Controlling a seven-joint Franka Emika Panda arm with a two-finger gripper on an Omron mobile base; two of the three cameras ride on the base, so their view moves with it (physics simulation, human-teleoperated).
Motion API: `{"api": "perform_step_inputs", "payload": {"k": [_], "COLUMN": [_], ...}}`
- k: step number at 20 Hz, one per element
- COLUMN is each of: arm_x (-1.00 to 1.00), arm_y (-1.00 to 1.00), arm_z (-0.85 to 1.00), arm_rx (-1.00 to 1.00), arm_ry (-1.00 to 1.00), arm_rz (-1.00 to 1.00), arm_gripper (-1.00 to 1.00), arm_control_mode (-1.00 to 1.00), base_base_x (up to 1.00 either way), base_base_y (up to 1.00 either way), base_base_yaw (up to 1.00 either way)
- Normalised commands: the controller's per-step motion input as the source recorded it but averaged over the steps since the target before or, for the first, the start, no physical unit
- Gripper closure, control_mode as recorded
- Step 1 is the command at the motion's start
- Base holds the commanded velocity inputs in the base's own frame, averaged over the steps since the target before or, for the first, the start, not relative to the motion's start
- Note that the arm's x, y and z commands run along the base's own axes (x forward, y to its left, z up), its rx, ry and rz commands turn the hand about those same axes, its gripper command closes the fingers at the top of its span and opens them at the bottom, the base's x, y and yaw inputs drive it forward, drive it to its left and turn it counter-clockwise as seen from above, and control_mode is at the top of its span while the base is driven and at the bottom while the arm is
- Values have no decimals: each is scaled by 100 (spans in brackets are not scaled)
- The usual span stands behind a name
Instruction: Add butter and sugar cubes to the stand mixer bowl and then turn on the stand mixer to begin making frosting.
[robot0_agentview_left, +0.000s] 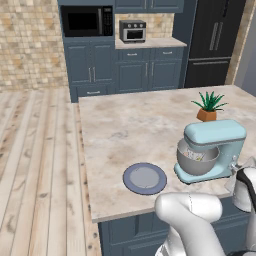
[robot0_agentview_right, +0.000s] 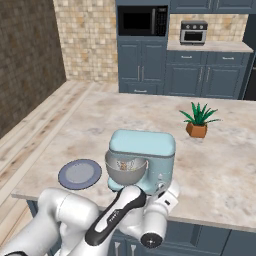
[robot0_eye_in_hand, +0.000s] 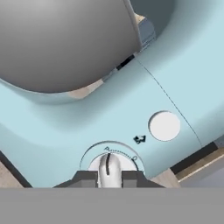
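Stand mixer (robot0_agentview_left: 215, 150): light blue, smooth and glossy, rounded head over a flat base; it stands near the front edge of the surface, just right of the plate when seen from the left base view
Stand mixer bowl (robot0_agentview_left: 196, 162): deep, round, grey brushed metal; it sits on the mixer base under the head; in the hand view its curved grey wall (robot0_eye_in_hand: 65, 43) is very close
Butter and sugar cubes: pale small pieces (robot0_agentview_right: 123, 165) lie inside the bowl, too small to tell one from another; I judge both ingredients are already added
Knob (robot0_eye_in_hand: 109, 168): small white lever on the side of the mixer, in a half-round dial with fine marks; a flat white round button (robot0_eye_in_hand: 164, 126) is just beside it, higher on the body
Gripper (robot0_eye_in_hand: 109, 177): narrow, its two dark fingertips closed on the white knob, one at each side
Progress: the filling part looks done; what is left is to turn the knob so that the mixer starts; I cannot tell from the dial if it is already on
Plate (robot0_agentview_left: 145, 178): flat, round, blue-grey with a darker rim; nothing lies on it
Surface (robot0_agentview_left: 130, 130): beige marble pattern, matt, with a straight front edge over dark blue cabinets
Plant (robot0_agentview_left: 208, 106): spiky green leaves in a small terracotta pot; behind the mixer, well apart from the gripper
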Motion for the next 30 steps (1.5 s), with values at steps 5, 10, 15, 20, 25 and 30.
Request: {"api": "perform_step_inputs", "payload": {"k": [5, 10, 15, 20, 25, 30], "arm_x": [29, 2, 0, 5, 0, 0], "arm_y": [0, 0, 2, 6, 8, 13], "arm_z": [-5, -1, 0, 0, 0, 0], "arm_rx": [0, 0, 6, 11, 15, 20], "arm_ry": [0, 0, 0, 1, 0, 0], "arm_rz": [-4, 0, 0, 0, 0, 0], "arm_gripper": [100, 100, 100, 100, 100, 100], "arm_control_mode": [-100, -100, -100, -100, -100, -100], "base_base_x": [0, 0, 0, 0, 0, 0], "base_base_y": [0, 0, 0, 0, 0, 0], "base_base_yaw": [0, 0, 0, 0, 0, 0]}}
